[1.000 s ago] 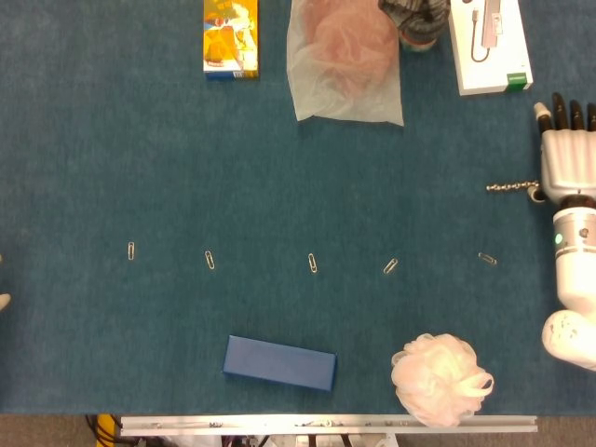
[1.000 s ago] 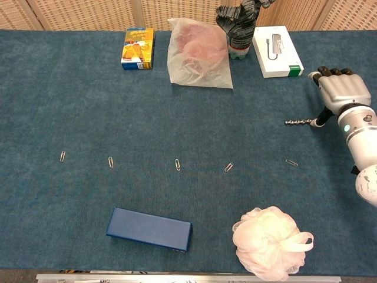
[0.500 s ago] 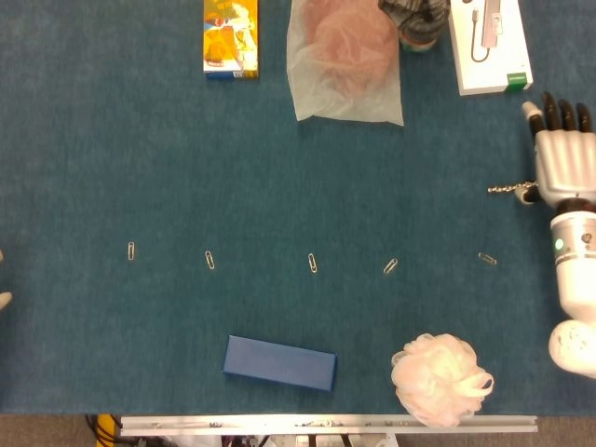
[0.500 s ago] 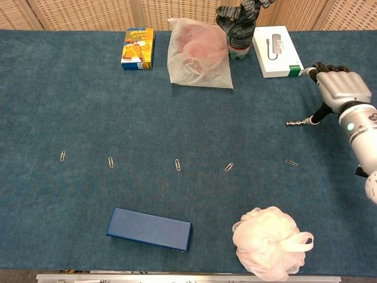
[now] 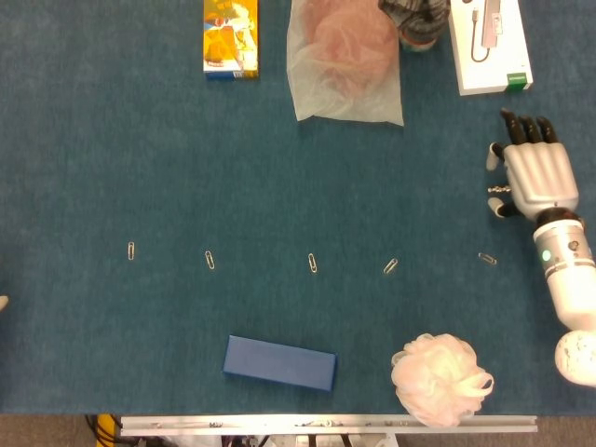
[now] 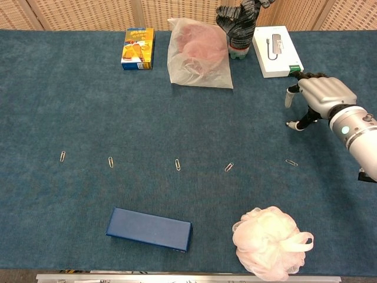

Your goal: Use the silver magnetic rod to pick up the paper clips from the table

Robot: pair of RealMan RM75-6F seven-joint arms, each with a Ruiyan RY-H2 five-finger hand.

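Several paper clips lie in a row across the blue table, from the leftmost [image 5: 131,250] through the middle one [image 5: 312,263] to the rightmost [image 5: 487,259]. My right hand [image 5: 535,175] hovers palm down just above and right of that last clip [image 6: 291,163]. It covers the silver magnetic rod, and only the rod's tip [image 5: 495,191] pokes out on the hand's left. The fingers arch down with the thumb [image 6: 288,97] spread apart, and I see no firm grip on the rod. Only a pale sliver of my left hand [image 5: 2,301] shows at the left edge.
A dark blue box [image 5: 278,363] and a pink bath sponge [image 5: 440,368] lie near the front edge. Along the back stand a yellow carton [image 5: 231,37], a plastic bag with something pink inside [image 5: 345,60], a glove-covered bottle [image 5: 414,23] and a white box [image 5: 492,47].
My right hand has moved left and a little toward the front, from beside the rod's right end to over the rod, hiding most of it. The clips have not moved.
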